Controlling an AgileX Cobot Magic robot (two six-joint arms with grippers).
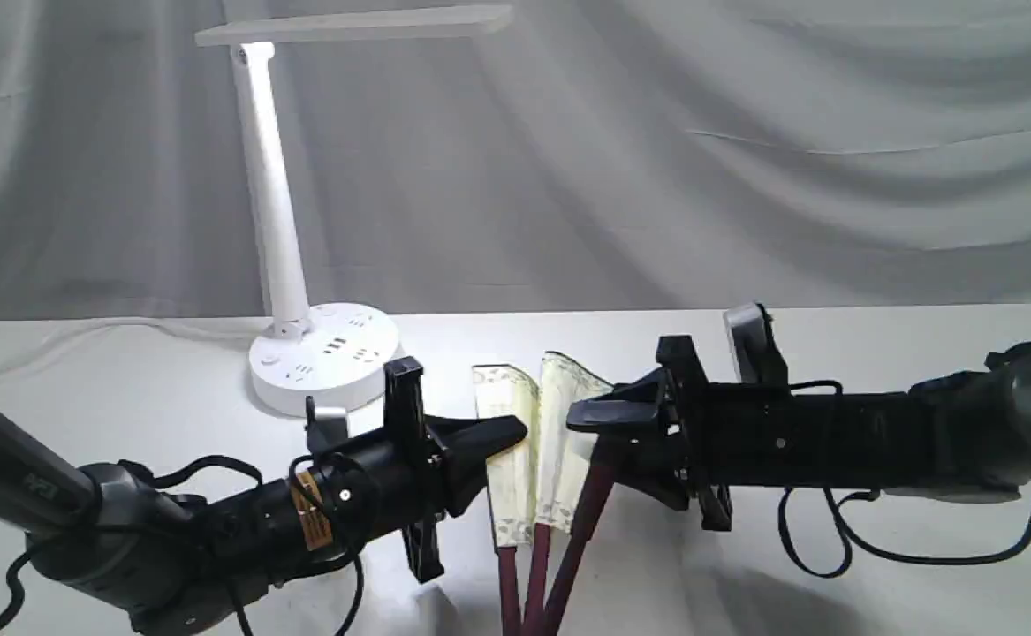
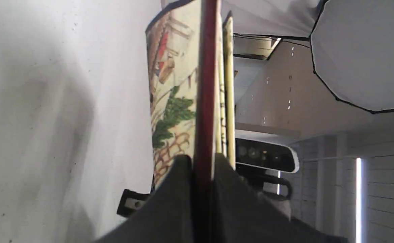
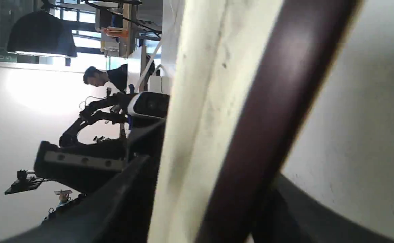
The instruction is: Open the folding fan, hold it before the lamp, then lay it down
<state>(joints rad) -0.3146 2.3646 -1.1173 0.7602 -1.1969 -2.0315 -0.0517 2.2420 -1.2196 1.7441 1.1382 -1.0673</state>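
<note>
Pulling the folding fan [image 1: 528, 442] open goes best if both arms move apart slowly. The left fingers [image 1: 488, 437] are clenched on one red guard [image 2: 206, 84]. The right fingers [image 1: 603, 413] are still open at the other. The fan stands barely open by the desk's [image 1: 833, 601] near edge, in front of the lamp [image 1: 272, 194].

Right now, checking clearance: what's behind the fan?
Bare table and draped backdrop; the lamp stands back-left, not directly behind. The table strip the folding fan covers is hidden.

I see a cream pleated paper folding fan [image 1: 519, 495], floral-bordered, with dark maroon wooden ribs [image 1: 509, 583]; its other face shows green, red and brown painting. The slim desk lamp [image 1: 272, 203] is white.
</note>
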